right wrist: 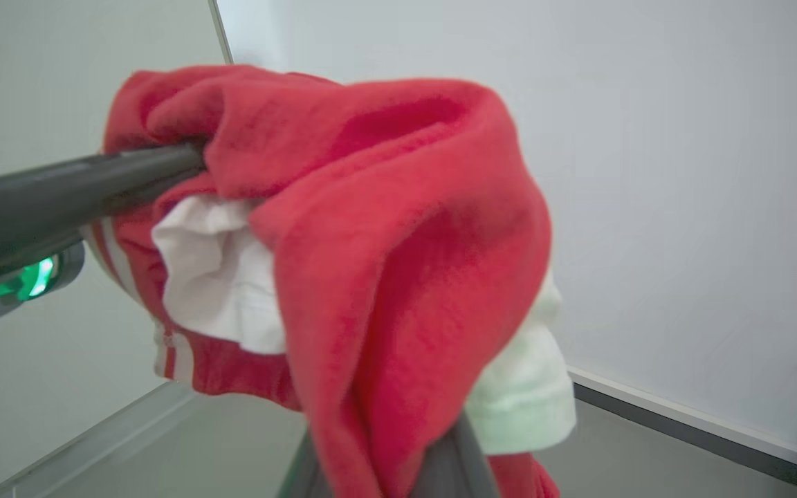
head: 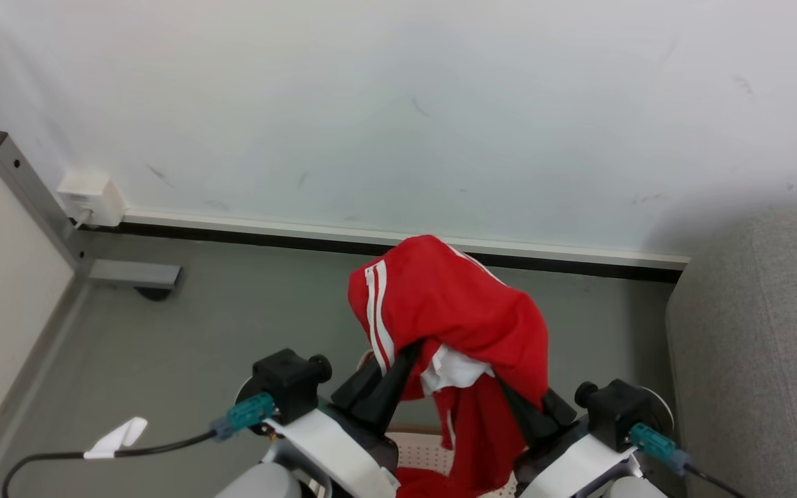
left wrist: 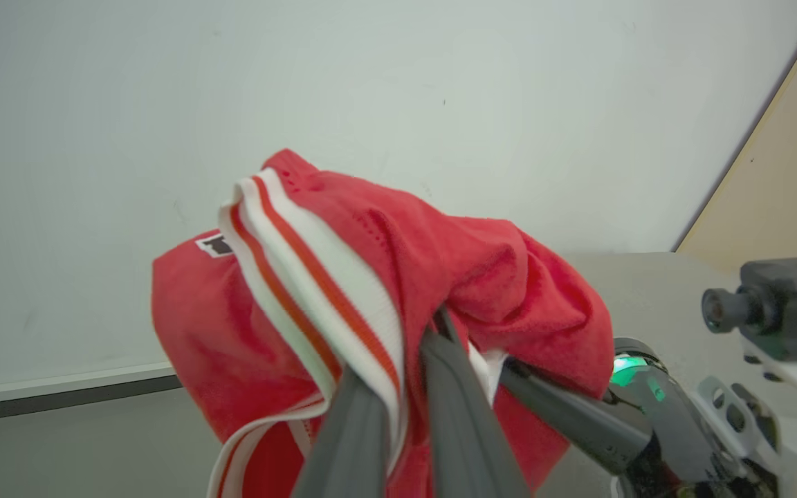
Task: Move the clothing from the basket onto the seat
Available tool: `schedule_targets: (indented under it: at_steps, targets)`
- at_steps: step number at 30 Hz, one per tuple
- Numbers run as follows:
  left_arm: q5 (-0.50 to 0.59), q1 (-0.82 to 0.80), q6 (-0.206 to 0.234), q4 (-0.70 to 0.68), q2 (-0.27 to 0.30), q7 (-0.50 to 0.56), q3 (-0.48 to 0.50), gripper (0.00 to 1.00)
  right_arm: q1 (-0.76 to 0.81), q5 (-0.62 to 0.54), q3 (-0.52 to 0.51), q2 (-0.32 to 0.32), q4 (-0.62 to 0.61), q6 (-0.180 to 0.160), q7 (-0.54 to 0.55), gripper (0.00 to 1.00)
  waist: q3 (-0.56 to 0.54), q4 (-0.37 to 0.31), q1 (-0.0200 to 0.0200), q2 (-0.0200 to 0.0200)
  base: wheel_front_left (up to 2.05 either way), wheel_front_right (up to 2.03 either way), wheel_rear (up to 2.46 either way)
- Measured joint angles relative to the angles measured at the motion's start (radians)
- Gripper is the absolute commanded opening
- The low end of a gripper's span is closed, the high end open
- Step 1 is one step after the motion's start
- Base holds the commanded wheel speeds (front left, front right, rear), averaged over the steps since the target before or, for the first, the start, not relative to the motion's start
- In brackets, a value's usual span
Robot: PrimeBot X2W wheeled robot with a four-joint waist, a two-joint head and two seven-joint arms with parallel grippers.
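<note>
The clothing [head: 454, 304], a bright red garment with white side stripes and a white lining, hangs bunched in the air between my two grippers. My left gripper [head: 405, 356] is shut on its striped edge [left wrist: 315, 277], fingertips buried in the cloth. My right gripper [head: 506, 387] comes in from the other side, shut on the clothing with red fabric [right wrist: 398, 277] draped over its fingers. Below, a strip of the cream perforated basket [head: 416, 449] shows between my wrists, with more red cloth [head: 419, 484] in it. The grey seat [head: 758, 346] fills the right edge.
A white wall and baseboard [head: 371, 235] stand close ahead. A grey metal leg and foot [head: 129, 274] and a white wall box [head: 90, 200] are at the left. A black cable with a white tag [head: 118, 436] runs across the grey floor at the lower left.
</note>
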Motion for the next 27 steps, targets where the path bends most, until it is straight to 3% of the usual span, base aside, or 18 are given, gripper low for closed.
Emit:
schedule_targets:
  at_steps: [12, 13, 14, 15, 16, 27]
  targets:
    - [0.01, 0.011, -0.013, 0.037, -0.001, -0.017, -0.013, 0.0, -0.004, 0.009, -0.088, 0.0, -0.063, 0.0, 0.0, 0.0, -0.006, -0.007, 0.0, 0.0, 0.0, 0.0, 0.0]
    - [0.013, 0.013, -0.013, 0.042, -0.001, -0.019, -0.014, 0.06, -0.006, 0.01, -0.093, 0.0, -0.07, 0.0, 0.0, 0.0, -0.006, -0.009, -0.0001, 0.0, 0.0, 0.0, 0.0]
    - [0.013, 0.016, -0.013, 0.046, -0.002, -0.019, -0.015, 0.24, -0.007, 0.013, -0.098, 0.0, -0.078, 0.0, 0.0, 0.0, -0.007, -0.011, 0.0, 0.0, 0.0, 0.0, 0.0]
    - [0.016, 0.018, -0.013, 0.049, -0.002, -0.02, -0.016, 0.56, -0.008, 0.013, -0.104, 0.0, -0.087, 0.0, 0.0, 0.0, -0.007, -0.012, 0.0, 0.0, 0.0, 0.0, 0.0]
    - [0.021, 0.018, -0.013, 0.051, -0.003, -0.021, -0.016, 1.0, -0.012, 0.013, -0.111, 0.0, -0.095, 0.0, 0.0, 0.0, -0.007, -0.014, 0.0, 0.0, 0.0, 0.0, 0.0]
    - [0.039, 0.035, -0.013, 0.074, -0.002, -0.029, -0.017, 1.0, -0.023, -0.022, -0.188, 0.0, -0.171, 0.0, 0.0, 0.0, -0.012, -0.035, 0.0, 0.0, 0.0, 0.0, 0.0]
